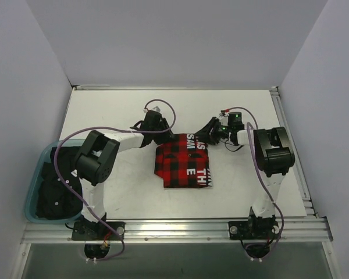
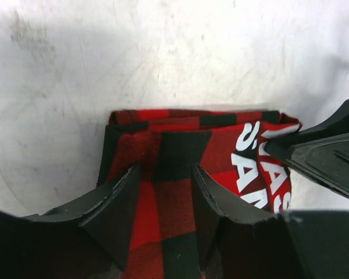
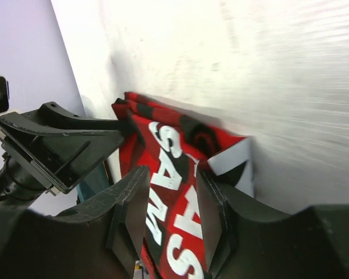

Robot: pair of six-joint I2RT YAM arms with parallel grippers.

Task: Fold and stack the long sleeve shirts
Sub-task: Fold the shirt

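Top external: the woven buffalo-check flannel shirt [image 1: 182,164], folded into a rough rectangle, lies mid-table [image 1: 104,113]. The left gripper [image 1: 164,133] and right gripper [image 1: 203,138] straddle its cloth, jaws narrowly parted; whether they pinch it is unclear.

White flat table top [image 1: 113,113], matte, faint grey scuffs in the left wrist view. Teal plastic bin [image 1: 36,177] with rounded corners at the left edge of the table, partly overhanging it. Heap of black cloth [image 1: 55,195] fills the bin; cannot tell which garments. Silver aluminium rail [image 1: 180,225] runs along the near edge, another along the right side. Plain pale grey walls [image 1: 174,40] enclose three sides.
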